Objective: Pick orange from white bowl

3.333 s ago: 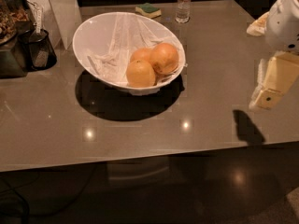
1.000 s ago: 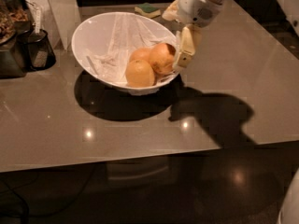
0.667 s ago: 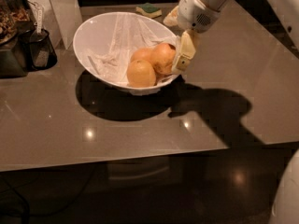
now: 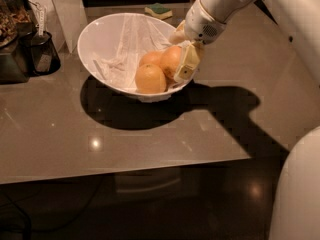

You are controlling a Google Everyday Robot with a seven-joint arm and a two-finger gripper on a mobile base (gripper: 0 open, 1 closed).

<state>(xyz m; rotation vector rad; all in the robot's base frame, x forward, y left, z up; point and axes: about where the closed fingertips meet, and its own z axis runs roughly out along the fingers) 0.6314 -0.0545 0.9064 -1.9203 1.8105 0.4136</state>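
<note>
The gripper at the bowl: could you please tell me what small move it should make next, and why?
Probably close the gripper around the orange. The gripper sits at the bowl's right rim, against the orange's right side, and the orange is not yet lifted.

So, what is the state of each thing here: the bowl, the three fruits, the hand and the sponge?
white bowl: tilted, lined with crinkled clear plastic, holding three fruits.
orange: in the bowl on its right side, not lifted.
yellower fruit: in the bowl, at the front.
paler fruit: in the bowl, partly hidden behind the other two.
hand: open, at the bowl's right rim, by the orange.
sponge: lying flat on the table, behind the bowl.
</note>
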